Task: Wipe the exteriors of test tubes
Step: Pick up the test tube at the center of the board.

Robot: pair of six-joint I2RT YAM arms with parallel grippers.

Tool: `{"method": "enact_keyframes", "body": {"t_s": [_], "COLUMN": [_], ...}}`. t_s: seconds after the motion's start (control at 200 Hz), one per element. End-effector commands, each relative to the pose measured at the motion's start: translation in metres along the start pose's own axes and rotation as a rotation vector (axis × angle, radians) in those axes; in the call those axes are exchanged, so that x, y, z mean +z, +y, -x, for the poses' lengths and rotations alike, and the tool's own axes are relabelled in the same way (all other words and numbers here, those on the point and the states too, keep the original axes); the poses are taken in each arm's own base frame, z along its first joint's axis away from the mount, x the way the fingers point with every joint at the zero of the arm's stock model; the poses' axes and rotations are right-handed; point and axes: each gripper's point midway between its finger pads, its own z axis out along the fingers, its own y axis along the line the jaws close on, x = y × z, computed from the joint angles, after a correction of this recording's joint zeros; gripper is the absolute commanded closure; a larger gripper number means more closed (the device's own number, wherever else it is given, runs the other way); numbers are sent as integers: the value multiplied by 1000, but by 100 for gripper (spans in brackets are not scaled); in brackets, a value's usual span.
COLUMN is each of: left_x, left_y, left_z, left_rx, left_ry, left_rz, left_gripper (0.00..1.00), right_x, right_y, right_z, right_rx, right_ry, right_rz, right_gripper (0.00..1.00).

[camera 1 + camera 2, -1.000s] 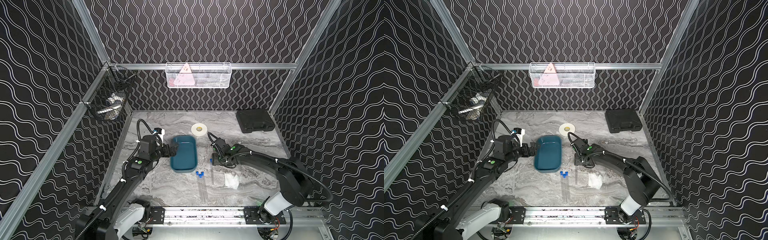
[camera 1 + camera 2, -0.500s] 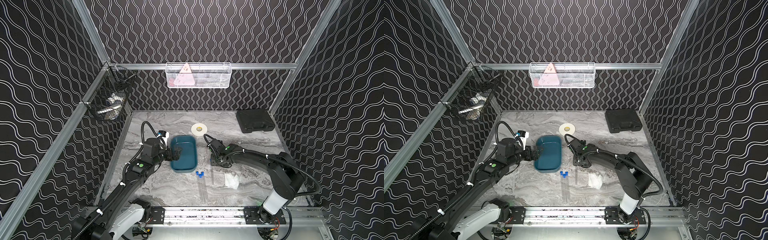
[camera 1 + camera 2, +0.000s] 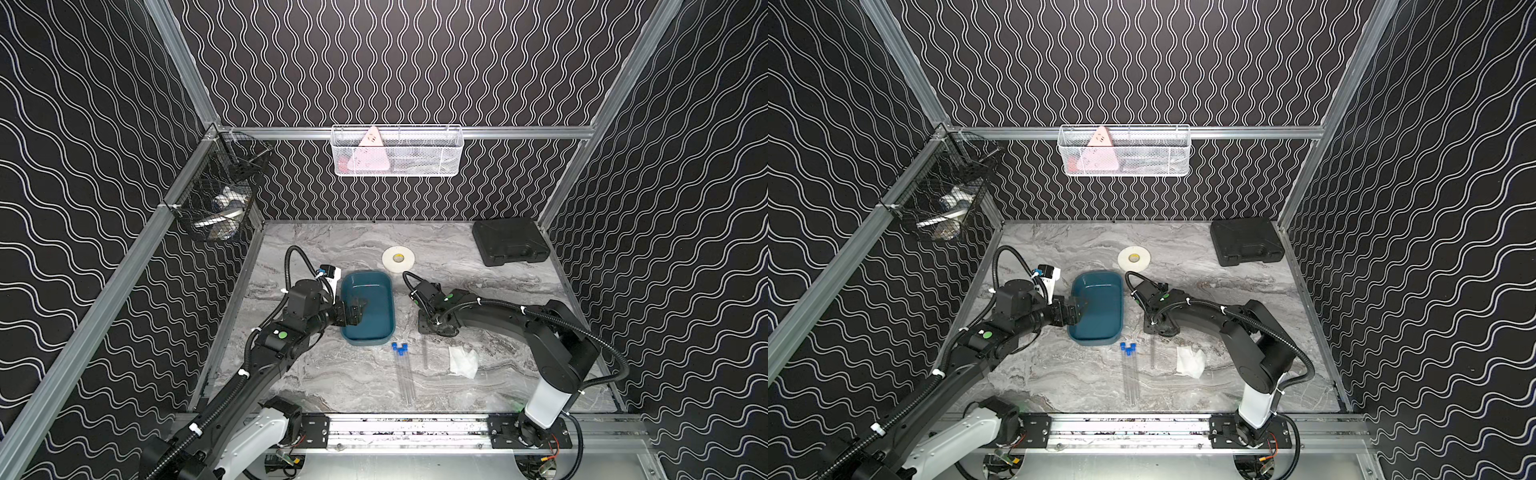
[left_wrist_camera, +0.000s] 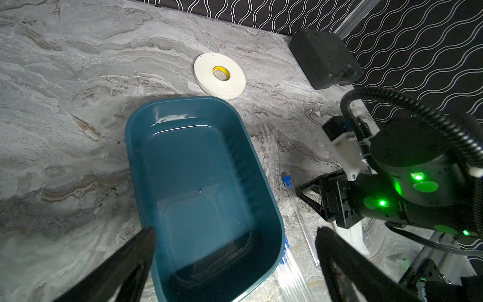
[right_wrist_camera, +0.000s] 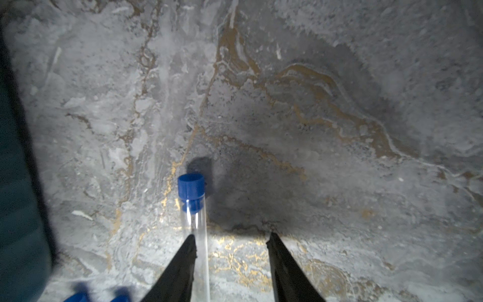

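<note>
our left gripper point(image 4: 235, 231) spread wide over the teal tray point(image 4: 203, 112), our right gripper point(image 5: 232, 235) parted astride one test tube point(image 5: 200, 235)

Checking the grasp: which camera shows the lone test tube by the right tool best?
Right wrist view: the lone test tube is close and sharp, blue cap visible, lying between the spread fingers of the right tool. Both top views show only a faint line, cap hidden under the tool. The left wrist view shows it small.

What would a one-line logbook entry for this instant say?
left gripper: open over teal tray | right gripper: open, straddling lone test tube | tissue: unheld
</note>
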Motion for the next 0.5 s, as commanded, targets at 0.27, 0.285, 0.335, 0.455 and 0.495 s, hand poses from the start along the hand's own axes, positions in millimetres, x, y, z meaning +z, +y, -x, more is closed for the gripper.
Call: {"method": "enact_keyframes", "body": {"t_s": [0.27,0.285,0.335,0.455,0.495], "left_x": [1,1,2,3,3], "left_y": [-2,-2,-1,-1,-2], "left_z": [-3,-3,-3,-4,-4], "left_rx": [-12,-10,-8,-9,-10], "left_ry": [9,8,11,14,15], "left_rz": [-10,-9,-8,-9,-9], "left_gripper": [1,1,1,1,1], "right_x": [7,7,6,10,12], "right_y": [15,16,16,15,14], "right_z": [9,10,11,10,10], "right_rx": [19,19,20,10,10], "right_ry": [-9,-10,-14,-8,-5], "right_rz": [9,10,11,-9,-15], "right_gripper": [58,58,58,61,62]}}
